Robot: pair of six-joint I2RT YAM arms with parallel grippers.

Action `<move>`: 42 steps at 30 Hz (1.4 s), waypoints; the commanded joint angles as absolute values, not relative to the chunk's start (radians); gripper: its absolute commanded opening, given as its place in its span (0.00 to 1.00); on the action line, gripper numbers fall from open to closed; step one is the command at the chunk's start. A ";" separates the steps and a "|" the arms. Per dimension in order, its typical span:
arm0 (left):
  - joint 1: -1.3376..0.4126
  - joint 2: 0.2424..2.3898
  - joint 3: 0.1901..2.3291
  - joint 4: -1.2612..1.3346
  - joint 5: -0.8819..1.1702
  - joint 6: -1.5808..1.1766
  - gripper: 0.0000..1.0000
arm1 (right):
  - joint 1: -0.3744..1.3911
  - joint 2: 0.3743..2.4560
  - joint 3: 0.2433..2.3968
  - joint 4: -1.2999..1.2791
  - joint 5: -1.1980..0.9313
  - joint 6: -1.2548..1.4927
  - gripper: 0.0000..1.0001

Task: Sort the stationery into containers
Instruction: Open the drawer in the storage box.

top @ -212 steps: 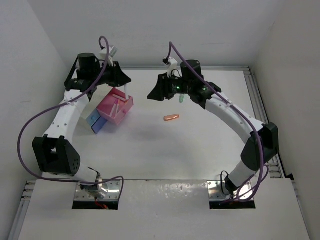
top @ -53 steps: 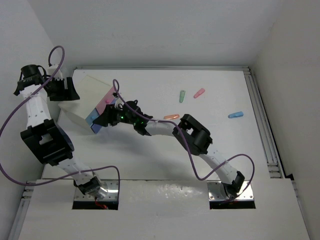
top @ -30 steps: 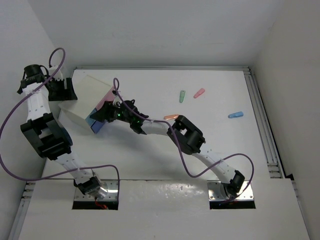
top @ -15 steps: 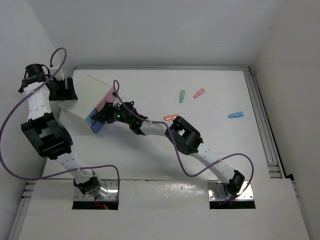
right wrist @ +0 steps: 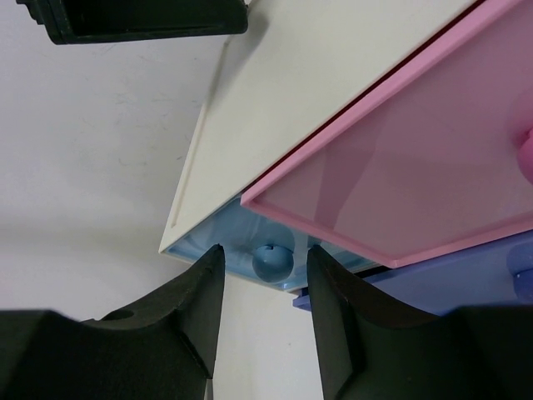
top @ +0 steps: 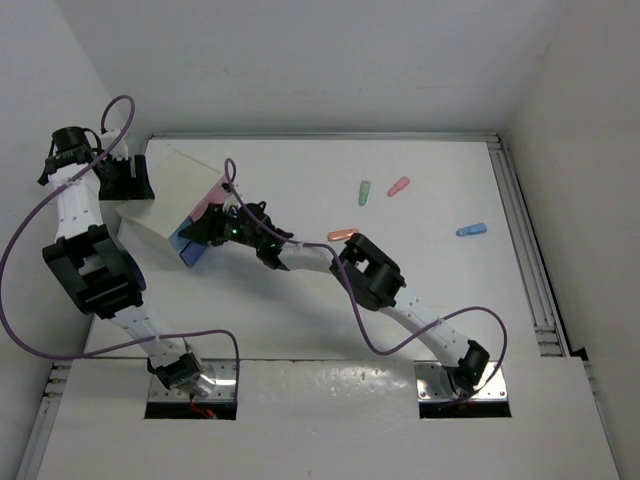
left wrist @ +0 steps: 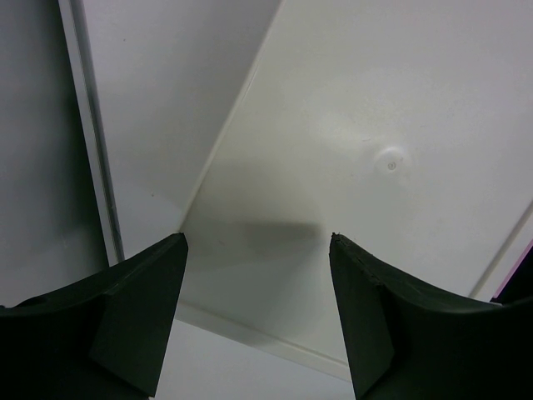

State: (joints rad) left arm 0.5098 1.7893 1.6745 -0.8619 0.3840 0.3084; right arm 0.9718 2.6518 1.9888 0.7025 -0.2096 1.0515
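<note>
- Stationery lies loose on the table's far half: orange piece (top: 342, 234), green piece (top: 365, 192), pink piece (top: 398, 186), and blue piece (top: 471, 230) nearer the right edge. All are well apart from both grippers, and none is held.
- White cabinet (top: 160, 195) sits skewed at the far-left corner, its drawer fronts turned toward the table's middle.
- Right gripper (right wrist: 265, 250) reaches across to that front. Its jaws are open, one finger on each side of the round knob (right wrist: 272, 261) on the light-blue drawer (right wrist: 233, 233). We see a sliver of gap on both sides, so there is no grip yet.
- Pink drawer (right wrist: 416, 167) overhangs just above the knob and looks partly pulled out. Violet drawer (right wrist: 433, 267) shows below it.
- Our reading: a drawer must come out before any piece can go in, so the knob comes first and the stationery later.
- Left gripper (left wrist: 256, 237) is at the cabinet's back side, jaws wide apart and nothing between them, with only white wall ahead. We judge it is posted there to brace the cabinet against the pull, but we cannot confirm contact.
- Risk: the knob is small and round and may slip if the pads close off-centre.
</note>
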 commanded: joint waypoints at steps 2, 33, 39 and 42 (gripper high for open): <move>0.502 1.816 1.689 -0.856 0.365 0.305 0.75 | 0.983 2.657 2.025 0.758 -0.215 1.057 0.43; 0.503 1.847 1.716 -0.845 0.318 0.262 0.76 | 0.960 2.533 1.835 0.864 -0.267 1.014 0.00; 0.503 1.879 1.781 -0.847 0.314 0.247 0.76 | 0.956 2.484 1.752 0.903 -0.290 1.011 0.00; 0.503 1.887 1.789 -0.851 0.318 0.245 0.77 | 0.950 2.467 1.730 0.913 -0.293 1.009 0.00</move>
